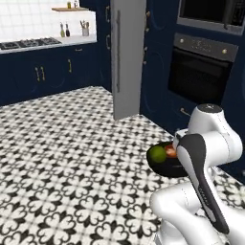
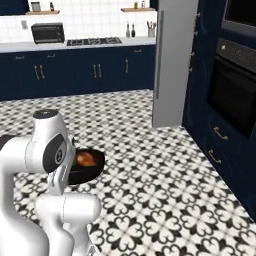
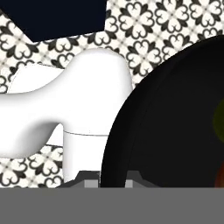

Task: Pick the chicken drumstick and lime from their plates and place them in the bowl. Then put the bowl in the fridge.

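Item: jaws, clenched on the near rim of the round, deep, glossy black bowl [image 3: 175,118], which is carried above the patterned tile floor [image 1: 72,158]. Contents: small round green lime [image 1: 156,153] and orange-brown roasted chicken drumstick [image 2: 86,159], both inside. Bearing: tall grey matte fridge [image 1: 127,57] stands well ahead of the bowl, door edge toward the robot.
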### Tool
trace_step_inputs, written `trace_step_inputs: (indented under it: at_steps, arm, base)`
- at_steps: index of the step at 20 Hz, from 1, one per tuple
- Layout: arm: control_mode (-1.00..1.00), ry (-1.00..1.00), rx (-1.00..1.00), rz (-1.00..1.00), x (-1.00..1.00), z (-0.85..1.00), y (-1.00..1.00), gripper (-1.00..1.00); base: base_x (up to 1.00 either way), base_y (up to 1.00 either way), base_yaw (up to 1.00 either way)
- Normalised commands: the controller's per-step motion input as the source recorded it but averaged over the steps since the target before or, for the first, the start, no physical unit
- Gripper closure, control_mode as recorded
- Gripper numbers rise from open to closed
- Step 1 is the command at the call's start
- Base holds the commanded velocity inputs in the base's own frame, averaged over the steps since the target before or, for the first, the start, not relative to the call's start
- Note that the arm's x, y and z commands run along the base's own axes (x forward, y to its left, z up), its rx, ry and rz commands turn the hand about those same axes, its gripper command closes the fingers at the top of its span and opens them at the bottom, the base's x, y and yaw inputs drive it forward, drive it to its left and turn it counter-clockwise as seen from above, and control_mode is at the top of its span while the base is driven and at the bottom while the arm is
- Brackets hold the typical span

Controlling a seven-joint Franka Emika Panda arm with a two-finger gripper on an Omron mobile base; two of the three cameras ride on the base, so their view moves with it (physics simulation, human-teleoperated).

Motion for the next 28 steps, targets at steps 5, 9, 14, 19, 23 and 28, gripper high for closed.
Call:
trace_step_inputs:
  at_steps: [5, 9, 14, 19, 23, 28]
  arm:
    - [1.00, 0.00, 0.00, 0.00, 0.00, 0.00, 0.00, 1.00]
    - [1.00, 0.00, 0.00, 0.00, 0.00, 0.00, 0.00, 1.00]
    - [1.00, 0.00, 0.00, 0.00, 0.00, 0.00, 0.00, 1.00]
    - [1.00, 0.00, 0.00, 0.00, 0.00, 0.00, 0.00, 1.00]
    - [1.00, 0.00, 0.00, 0.00, 0.00, 0.00, 0.00, 1.00]
    - [1.00, 0.00, 0.00, 0.00, 0.00, 0.00, 0.00, 1.00]
  base:
    - [1.00, 0.00, 0.17]
    - [1.00, 0.00, 0.11]
    - [1.00, 0.00, 0.08]
    - [1.00, 0.00, 0.05]
    - [1.00, 0.03, 0.01]
    - [1.00, 0.16, 0.00]
